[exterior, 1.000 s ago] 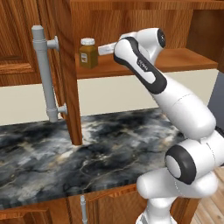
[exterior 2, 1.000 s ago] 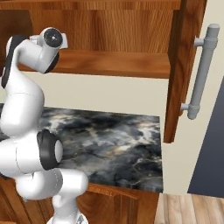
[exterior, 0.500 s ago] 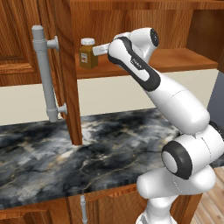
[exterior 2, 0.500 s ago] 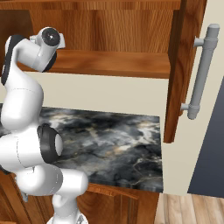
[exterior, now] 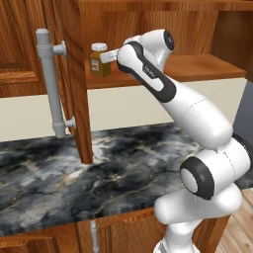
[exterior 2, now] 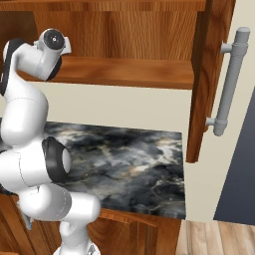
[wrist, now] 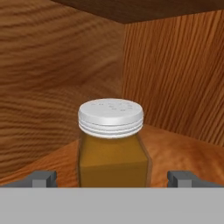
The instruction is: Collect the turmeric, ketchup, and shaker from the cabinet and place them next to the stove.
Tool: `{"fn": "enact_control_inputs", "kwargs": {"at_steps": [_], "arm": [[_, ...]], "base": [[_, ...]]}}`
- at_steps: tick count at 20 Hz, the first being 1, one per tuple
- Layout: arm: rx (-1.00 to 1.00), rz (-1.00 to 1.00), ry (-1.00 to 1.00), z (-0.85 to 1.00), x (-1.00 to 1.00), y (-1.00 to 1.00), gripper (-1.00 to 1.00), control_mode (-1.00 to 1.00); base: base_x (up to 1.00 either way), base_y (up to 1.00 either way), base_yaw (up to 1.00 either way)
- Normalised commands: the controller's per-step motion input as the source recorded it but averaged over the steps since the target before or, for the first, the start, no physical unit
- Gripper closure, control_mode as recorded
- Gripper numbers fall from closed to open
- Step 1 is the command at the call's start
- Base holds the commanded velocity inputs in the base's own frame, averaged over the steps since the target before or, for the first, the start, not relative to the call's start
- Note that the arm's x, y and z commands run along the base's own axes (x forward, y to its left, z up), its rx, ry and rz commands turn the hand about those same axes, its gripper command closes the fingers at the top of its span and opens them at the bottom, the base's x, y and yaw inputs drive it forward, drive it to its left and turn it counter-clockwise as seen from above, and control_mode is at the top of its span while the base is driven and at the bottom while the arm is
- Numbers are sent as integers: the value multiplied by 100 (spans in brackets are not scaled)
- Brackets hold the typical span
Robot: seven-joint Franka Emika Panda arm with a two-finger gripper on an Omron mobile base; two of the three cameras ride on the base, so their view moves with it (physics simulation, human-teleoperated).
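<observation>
The turmeric, a squat amber jar with a white lid, stands at the left end of the cabinet shelf. In the hand view the turmeric sits dead ahead and close. My gripper is open, with one fingertip low on either side of the jar and apart from it. In the left base view my gripper reaches into the cabinet just right of the jar. The ketchup, the shaker and the stove are out of view.
The cabinet's left door stands open with its long grey bar handle; the right door and its handle also swing out. A dark marble counter lies below. The cabinet's wooden corner rises behind the jar.
My arm has stretched further left along the shelf, bringing the hand up close to the turmeric jar. The jar has not moved.
</observation>
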Motion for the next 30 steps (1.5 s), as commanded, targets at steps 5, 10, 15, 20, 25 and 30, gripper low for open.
{"fn": "enact_control_inputs", "kwargs": {"at_steps": [5,10,15,20,25,30], "arm": [[-1,3,0,0,0,0,-100,-100],[0,2,0,0,1,-6,-100,-100],[0,2,0,0,5,-7,-100,-100],[0,1,0,0,26,0,-100,-100],[0,2,0,-1,31,2,-100,-100],[-4,6,0,-12,7,25,-100,-100]], "base": [[0,0,0],[0,0,0],[0,0,0],[0,0,0],[0,0,0],[0,0,0]]}}
